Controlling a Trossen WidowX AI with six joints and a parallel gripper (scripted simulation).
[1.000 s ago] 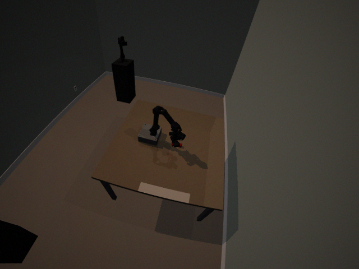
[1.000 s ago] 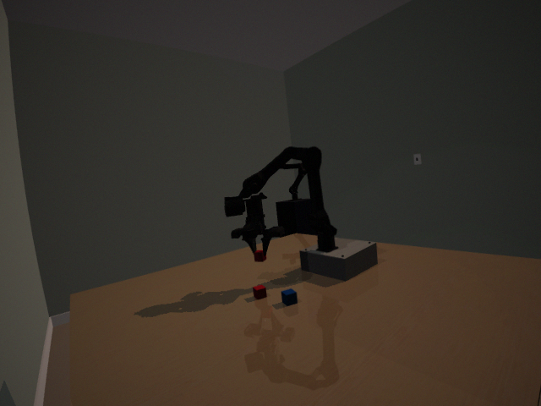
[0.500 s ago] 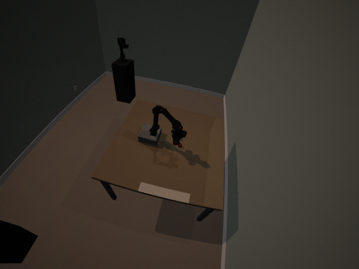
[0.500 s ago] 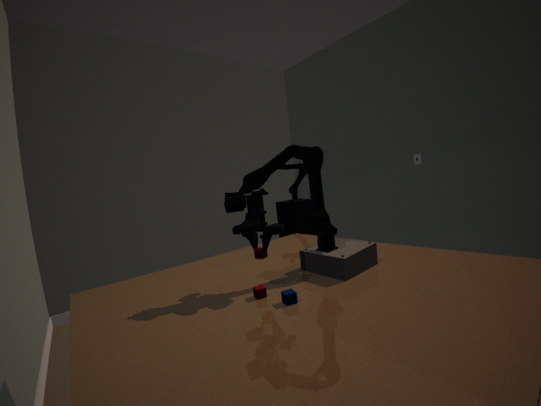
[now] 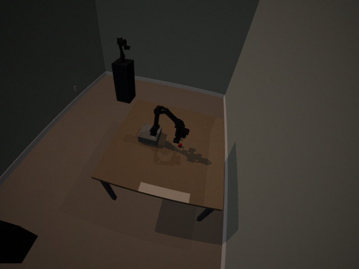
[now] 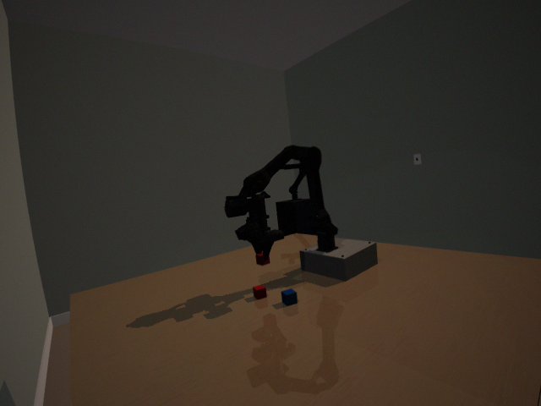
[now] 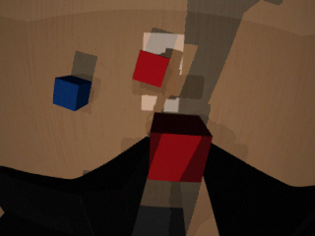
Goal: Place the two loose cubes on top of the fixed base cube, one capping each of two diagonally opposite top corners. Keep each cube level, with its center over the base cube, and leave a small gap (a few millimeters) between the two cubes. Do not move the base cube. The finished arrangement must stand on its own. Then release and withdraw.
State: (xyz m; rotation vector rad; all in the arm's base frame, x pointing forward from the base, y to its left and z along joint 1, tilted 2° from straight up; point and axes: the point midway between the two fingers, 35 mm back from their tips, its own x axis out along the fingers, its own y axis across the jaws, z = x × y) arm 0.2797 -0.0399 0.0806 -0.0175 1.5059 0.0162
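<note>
My gripper (image 6: 263, 257) (image 7: 176, 145) is shut on a red cube (image 6: 261, 260) (image 7: 175, 159), held well above the table, roughly level. Another red cube (image 5: 180, 144) (image 6: 259, 292) (image 7: 151, 69) rests on the table. A blue cube (image 6: 289, 297) (image 7: 72, 93) sits apart from it, to the left in the wrist view. The held cube is ahead of neither table cube in the wrist view; it shows below both. In the top view the gripper's body hides the fingertips, and the held cube and the blue cube cannot be made out. The frames do not mark which cube is fixed.
The arm's grey base box (image 5: 147, 139) (image 6: 345, 265) stands on the wooden table (image 5: 133, 167) (image 6: 415, 331). A pale strip (image 5: 164, 192) lies along the table's front edge in the top view. A second arm stands on a black pedestal (image 5: 124, 82) off the table.
</note>
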